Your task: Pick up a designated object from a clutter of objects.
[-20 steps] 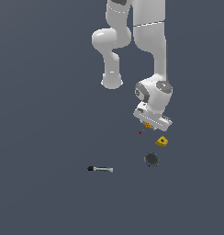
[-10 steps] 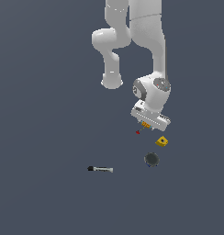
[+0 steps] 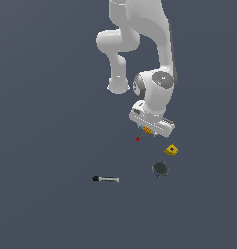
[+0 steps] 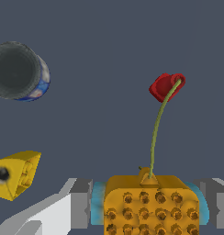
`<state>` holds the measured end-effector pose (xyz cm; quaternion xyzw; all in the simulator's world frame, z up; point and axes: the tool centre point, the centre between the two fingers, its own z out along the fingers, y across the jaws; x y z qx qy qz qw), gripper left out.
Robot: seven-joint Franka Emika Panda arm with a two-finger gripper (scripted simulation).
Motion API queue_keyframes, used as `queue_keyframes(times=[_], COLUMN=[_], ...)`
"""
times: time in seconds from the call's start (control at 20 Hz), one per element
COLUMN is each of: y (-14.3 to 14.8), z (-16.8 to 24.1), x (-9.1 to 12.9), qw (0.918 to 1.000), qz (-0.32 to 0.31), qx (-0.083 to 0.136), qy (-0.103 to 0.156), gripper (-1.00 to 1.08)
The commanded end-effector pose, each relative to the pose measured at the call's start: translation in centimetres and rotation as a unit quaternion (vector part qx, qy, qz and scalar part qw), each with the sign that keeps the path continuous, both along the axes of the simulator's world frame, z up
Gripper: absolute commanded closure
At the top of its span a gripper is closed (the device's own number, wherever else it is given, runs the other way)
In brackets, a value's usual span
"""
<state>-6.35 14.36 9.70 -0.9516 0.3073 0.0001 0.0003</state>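
The orange textured block (image 4: 150,204) sits clamped between my gripper's fingers (image 4: 84,204) in the wrist view, its studded face toward the camera. In the exterior view my gripper (image 3: 148,130) hangs a little above the floor with the orange block (image 3: 147,130) showing just under the hand. The yellow wedge with a dark hole (image 3: 171,149) (image 4: 15,173) lies on the floor to the exterior view's right of the gripper. The dark grey round lump (image 3: 160,168) (image 4: 18,71) lies below the wedge. The black-and-silver stick (image 3: 106,179) lies further to the exterior view's left.
A tiny red piece (image 3: 137,139) (image 4: 165,86) hangs in the air close to the gripper, on the exterior view's left; a thin green stem runs from it toward the block in the wrist view. The floor is a plain dark grey surface.
The gripper has risen a little, with the orange block in it. The wedge, lump and stick have not moved, but the red piece has moved with the gripper.
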Motion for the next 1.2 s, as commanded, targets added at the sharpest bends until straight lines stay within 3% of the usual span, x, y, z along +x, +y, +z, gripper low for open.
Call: queue_keyframes(times=[0.0,1.15], y=[-1.8,-18.8], z=[2.1,21.3], x=[1.1,11.3], qw=[1.0,1.0], qz=[0.0,0.0], qx=[0.001,0.001], qy=[0.0,0.0], gripper=[1.08,1.08])
